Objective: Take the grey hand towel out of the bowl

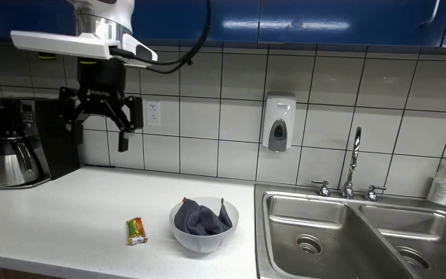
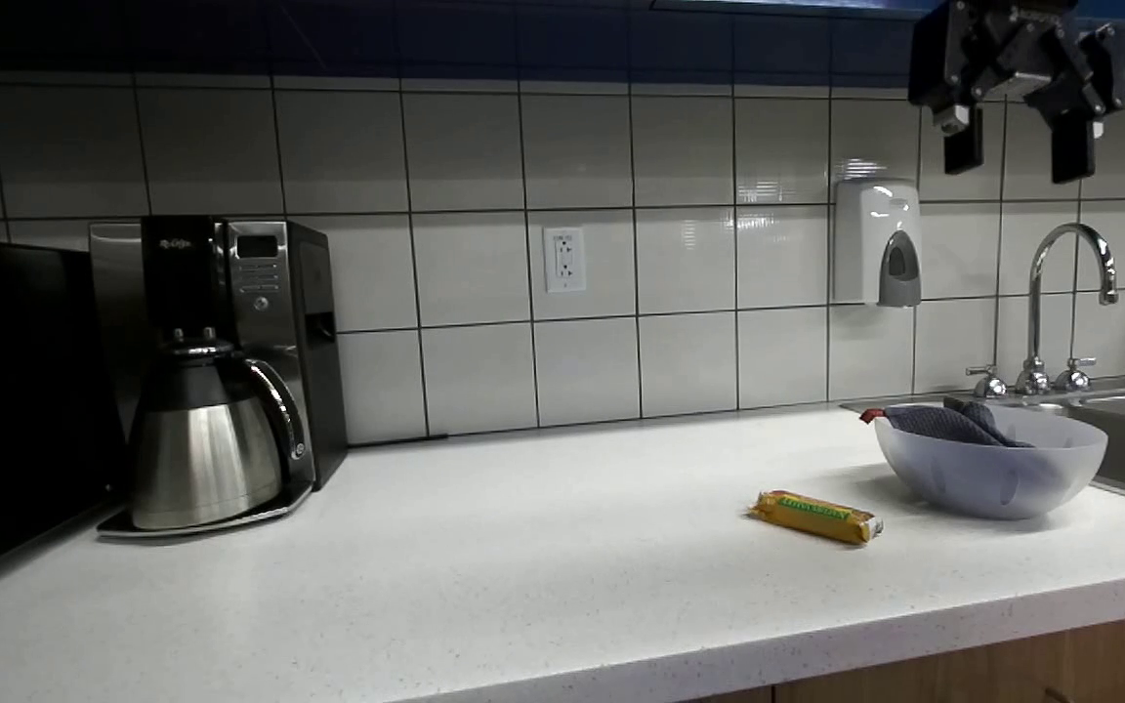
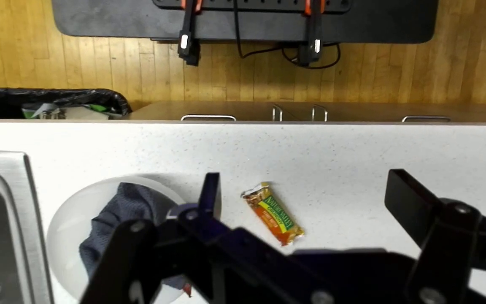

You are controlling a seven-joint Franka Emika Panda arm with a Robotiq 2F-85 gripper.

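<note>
The grey hand towel [image 1: 198, 221] lies crumpled in the translucent white bowl [image 1: 203, 245] on the counter. Both also show in an exterior view, the towel [image 2: 943, 424] with a small red tag over the rim of the bowl [image 2: 997, 480]. In the wrist view the towel [image 3: 129, 204] and the bowl [image 3: 68, 236] are at the lower left, partly hidden by a finger. My gripper [image 1: 100, 138] is open and empty, high above the counter and apart from the bowl. Its spread fingers also show in an exterior view [image 2: 1018, 148] and in the wrist view [image 3: 304, 190].
A snack bar [image 1: 136, 231] lies on the counter beside the bowl. A steel double sink [image 1: 263, 232] with a faucet [image 1: 352, 162] is on the bowl's far side. A coffee maker [image 2: 216, 391] stands against the tiled wall. A soap dispenser [image 1: 279, 122] hangs there.
</note>
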